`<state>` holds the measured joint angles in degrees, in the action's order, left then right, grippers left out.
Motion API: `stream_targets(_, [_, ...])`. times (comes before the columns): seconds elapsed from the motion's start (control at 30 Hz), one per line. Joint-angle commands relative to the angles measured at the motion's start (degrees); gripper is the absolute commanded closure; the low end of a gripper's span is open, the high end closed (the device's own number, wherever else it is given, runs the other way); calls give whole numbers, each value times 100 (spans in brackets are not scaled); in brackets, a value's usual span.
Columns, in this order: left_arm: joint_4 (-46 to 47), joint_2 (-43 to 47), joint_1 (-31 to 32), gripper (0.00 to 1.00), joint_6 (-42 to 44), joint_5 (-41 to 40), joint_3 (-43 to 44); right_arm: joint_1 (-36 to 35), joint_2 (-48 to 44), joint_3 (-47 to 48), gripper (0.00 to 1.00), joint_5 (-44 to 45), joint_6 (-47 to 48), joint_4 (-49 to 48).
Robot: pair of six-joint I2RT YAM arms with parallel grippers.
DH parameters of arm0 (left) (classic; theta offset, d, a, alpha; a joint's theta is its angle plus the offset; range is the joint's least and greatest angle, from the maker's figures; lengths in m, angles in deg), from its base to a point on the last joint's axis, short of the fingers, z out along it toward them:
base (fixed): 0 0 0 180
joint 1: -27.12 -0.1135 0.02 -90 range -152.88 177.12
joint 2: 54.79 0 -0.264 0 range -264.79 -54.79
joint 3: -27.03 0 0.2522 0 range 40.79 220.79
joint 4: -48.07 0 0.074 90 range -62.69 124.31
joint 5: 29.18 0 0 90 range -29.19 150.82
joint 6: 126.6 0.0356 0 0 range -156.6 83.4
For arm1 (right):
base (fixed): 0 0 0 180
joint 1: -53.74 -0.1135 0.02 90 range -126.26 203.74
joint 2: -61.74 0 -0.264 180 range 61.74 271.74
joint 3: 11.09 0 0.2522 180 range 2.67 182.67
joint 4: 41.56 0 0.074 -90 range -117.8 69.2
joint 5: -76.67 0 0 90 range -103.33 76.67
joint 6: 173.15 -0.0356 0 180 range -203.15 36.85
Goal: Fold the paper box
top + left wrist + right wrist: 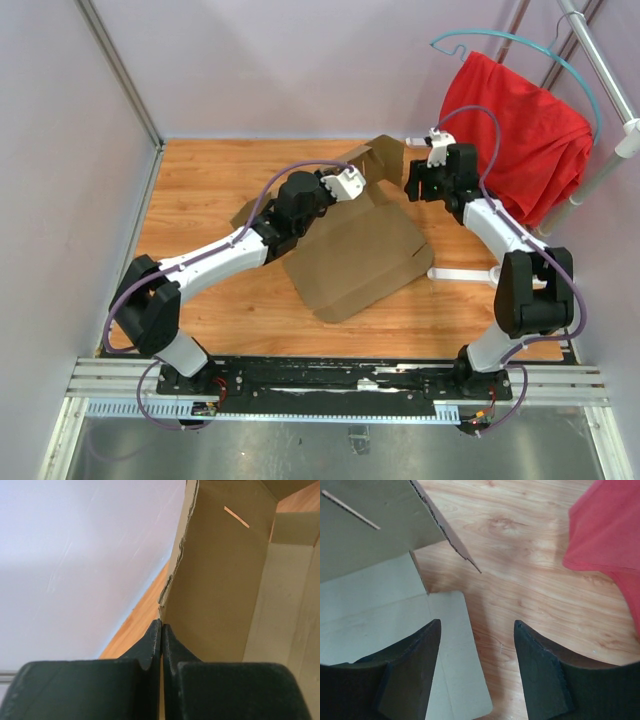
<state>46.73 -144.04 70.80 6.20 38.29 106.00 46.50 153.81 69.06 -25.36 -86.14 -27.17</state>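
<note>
I pinch one flap [215, 580] of the paper box [350, 260] up with my left gripper [161, 626], right gripper [476, 626] spread apart, most folds left to do

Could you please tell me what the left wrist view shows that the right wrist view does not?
Only the left wrist: the left gripper shut on a raised flap edge of the paper box, and the pale wall behind. Only the right wrist: the right gripper, open, and the red cloth. Both: the box's flap with its narrow slit, and the wooden table.
</note>
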Motion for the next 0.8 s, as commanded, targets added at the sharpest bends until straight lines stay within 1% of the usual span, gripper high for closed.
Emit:
stream_targets(0.0, [289,198,77,100,357,29,-7,147,195,209,39,-910,328,8])
stream_targets(0.1, [210,174,90,100,391,109,-17,208,216,152,40,-1015,376,-130])
stream_targets(0.23, [97,130,112,100,395,167,-25,259,254,-15,38,-1108,361,-632])
stream_targets(0.37, [-2,95,137,100,395,194,-3,259,604,126,38,-1192,283,-798])
stream_targets(0.47, [-38,84,149,100,387,198,18,259,761,33,38,-1254,219,-1270])
stream_targets(0.53, [-51,75,149,100,358,226,18,259,889,25,38,-1380,182,-1540])
stream_targets(0.77, [-148,42,166,100,318,270,36,259,1355,307,42,-1463,91,-1875])
